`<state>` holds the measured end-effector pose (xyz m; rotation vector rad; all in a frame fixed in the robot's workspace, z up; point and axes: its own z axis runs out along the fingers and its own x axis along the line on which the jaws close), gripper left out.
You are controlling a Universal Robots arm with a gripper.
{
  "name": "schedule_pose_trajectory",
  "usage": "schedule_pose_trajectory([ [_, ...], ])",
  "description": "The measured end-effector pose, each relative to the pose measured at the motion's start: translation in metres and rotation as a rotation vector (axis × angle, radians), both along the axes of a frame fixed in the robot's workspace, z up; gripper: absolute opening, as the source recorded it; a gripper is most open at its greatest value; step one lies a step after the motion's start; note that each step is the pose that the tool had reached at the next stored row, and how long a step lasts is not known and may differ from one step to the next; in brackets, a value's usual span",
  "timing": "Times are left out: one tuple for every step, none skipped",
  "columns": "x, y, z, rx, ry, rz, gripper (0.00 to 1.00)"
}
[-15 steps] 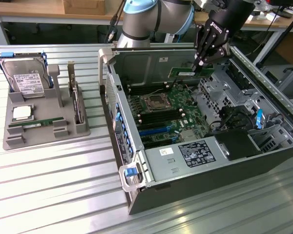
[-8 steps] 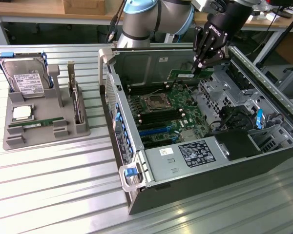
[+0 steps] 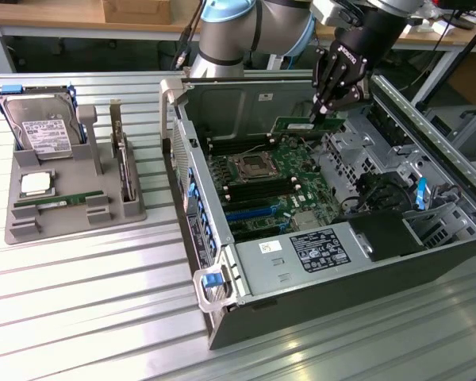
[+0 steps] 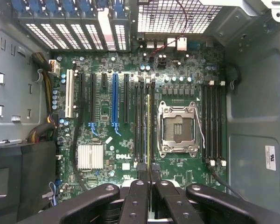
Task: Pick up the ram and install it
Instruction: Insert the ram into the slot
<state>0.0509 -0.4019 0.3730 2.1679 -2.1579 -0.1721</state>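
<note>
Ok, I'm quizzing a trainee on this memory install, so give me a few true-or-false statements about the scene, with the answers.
1. The hand is shut on the ram. True.
2. A hard drive sits in the grey tray. True.
3. The hand hangs over that tray. False: it is over the open computer case.
4. The processor socket on the motherboard holds a chip. False: the socket is empty, and a silver processor chip lies in the tray.
</note>
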Motion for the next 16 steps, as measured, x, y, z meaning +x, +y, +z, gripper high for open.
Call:
schedule_pose_trajectory([
  [0.0, 0.0, -0.0004, 0.0, 0.0, 0.0, 0.12],
  [0.0, 0.0, -0.0008, 0.0, 0.0, 0.0, 0.12],
  [0.0, 0.0, -0.0013, 0.0, 0.0, 0.0, 0.12],
  [0.0, 0.0, -0.0017, -0.0001, 0.0, 0.0, 0.12],
  [0.0, 0.0, -0.0025, -0.0001, 0.0, 0.0, 0.12],
  [0.0, 0.0, -0.0031, 0.0, 0.0, 0.0, 0.12],
  [0.0, 0.0, -0.0037, -0.0001, 0.0, 0.0, 0.12],
  [0.0, 0.0, -0.0041, 0.0, 0.0, 0.0, 0.12],
  [0.0, 0.0, -0.0045, 0.0, 0.0, 0.0, 0.12],
  [0.0, 0.0, -0.005, -0.0001, 0.0, 0.0, 0.12],
  [0.0, 0.0, -0.0057, 0.0, 0.0, 0.0, 0.12],
  [0.0, 0.0, -0.0064, -0.0001, 0.0, 0.0, 0.12],
  [0.0, 0.0, -0.007, 0.0, 0.0, 0.0, 0.12],
  [0.0, 0.0, -0.0079, -0.0001, 0.0, 0.0, 0.12],
  [0.0, 0.0, -0.0089, 0.0, 0.0, 0.0, 0.12],
  [0.0, 0.0, -0.0096, 0.0, 0.0, 0.0, 0.12],
])
